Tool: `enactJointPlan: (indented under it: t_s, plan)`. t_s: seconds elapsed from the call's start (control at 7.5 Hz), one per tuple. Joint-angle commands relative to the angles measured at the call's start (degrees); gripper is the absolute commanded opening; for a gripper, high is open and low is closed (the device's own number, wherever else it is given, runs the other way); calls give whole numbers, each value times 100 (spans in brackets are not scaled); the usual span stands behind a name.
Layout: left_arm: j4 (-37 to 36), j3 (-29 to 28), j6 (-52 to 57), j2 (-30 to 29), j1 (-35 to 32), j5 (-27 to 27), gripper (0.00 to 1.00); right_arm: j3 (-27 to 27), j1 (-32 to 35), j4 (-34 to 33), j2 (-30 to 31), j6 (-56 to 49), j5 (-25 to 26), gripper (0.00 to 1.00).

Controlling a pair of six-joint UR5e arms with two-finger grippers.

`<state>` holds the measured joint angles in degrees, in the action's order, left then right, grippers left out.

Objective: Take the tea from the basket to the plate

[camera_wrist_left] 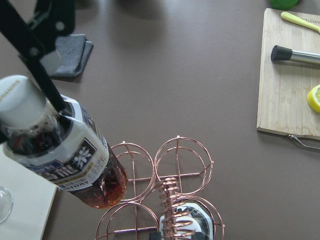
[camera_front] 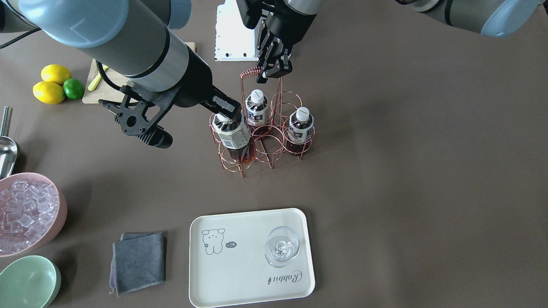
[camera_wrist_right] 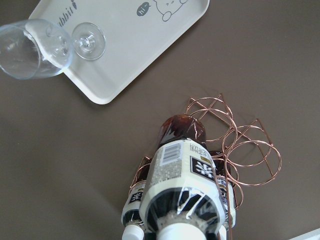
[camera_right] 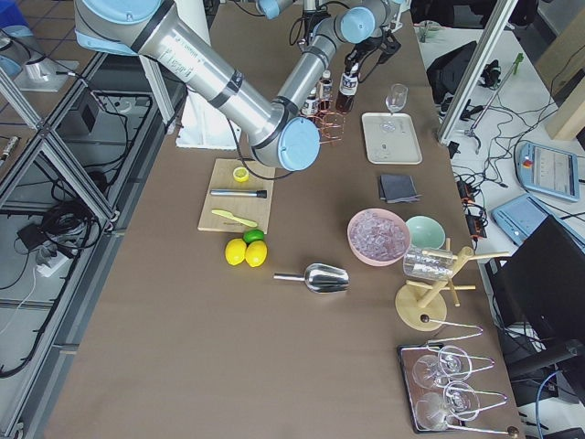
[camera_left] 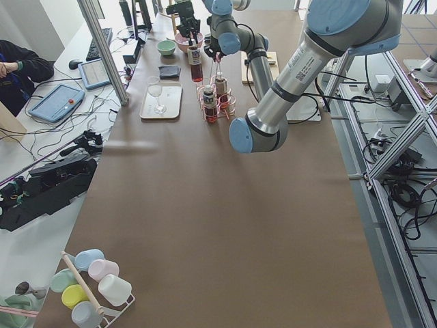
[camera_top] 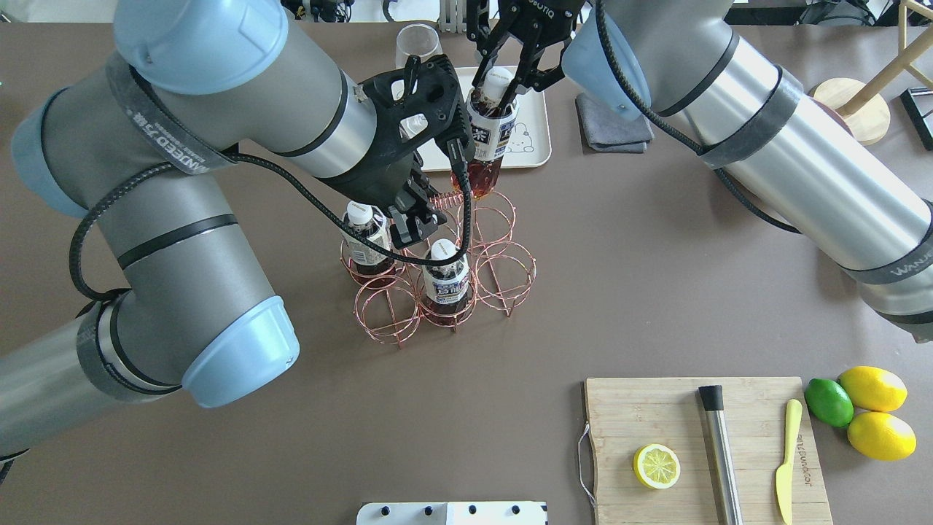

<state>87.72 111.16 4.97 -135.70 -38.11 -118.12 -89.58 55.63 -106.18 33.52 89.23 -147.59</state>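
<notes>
My right gripper (camera_front: 220, 112) is shut on the neck of one tea bottle (camera_front: 233, 132). It holds the bottle tilted, raised over a front ring of the copper wire basket (camera_front: 267, 141). The same bottle shows in the overhead view (camera_top: 490, 131) and in both wrist views (camera_wrist_left: 65, 155) (camera_wrist_right: 182, 175). Two more tea bottles (camera_front: 257, 109) (camera_front: 301, 126) stand in the basket's rings. My left gripper (camera_front: 269, 73) is shut on the coiled top of the basket's handle (camera_top: 441, 198). The cream plate (camera_front: 239, 273) lies beyond the basket, with a stemmed glass (camera_front: 281, 246) on it.
A grey cloth (camera_front: 139, 261) lies beside the plate. A pink bowl of ice (camera_front: 25, 214), a green bowl (camera_front: 28, 282) and a metal scoop (camera_front: 6, 149) are at the table's right end. The cutting board (camera_top: 700, 452), lemons and a lime (camera_top: 827, 402) lie near the robot.
</notes>
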Motion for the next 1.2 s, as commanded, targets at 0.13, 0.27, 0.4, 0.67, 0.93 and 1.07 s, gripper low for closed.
enactJointPlan:
  t_s: [0.13,0.27,0.4,0.67,0.93,1.07]
  plan:
    - [0,2,4,-9,-4,0,0,840,535,44,-239,-954,-174,0]
    - [-9,63,4,-9,-4,0,0,1681,580,306,-589,-1334,-165,0]
    - [-18,160,4,0,-39,8,0,2255,571,796,-619,-1781,-148,0]
    - [-79,353,4,9,-275,-9,0,3224,502,1309,-819,-2354,263,0]
    - [-88,554,13,209,-722,-463,0,3657,379,1415,-987,-3094,730,0]
    - [-79,713,39,455,-1055,-623,0,3885,352,1721,-1049,-3113,775,0]
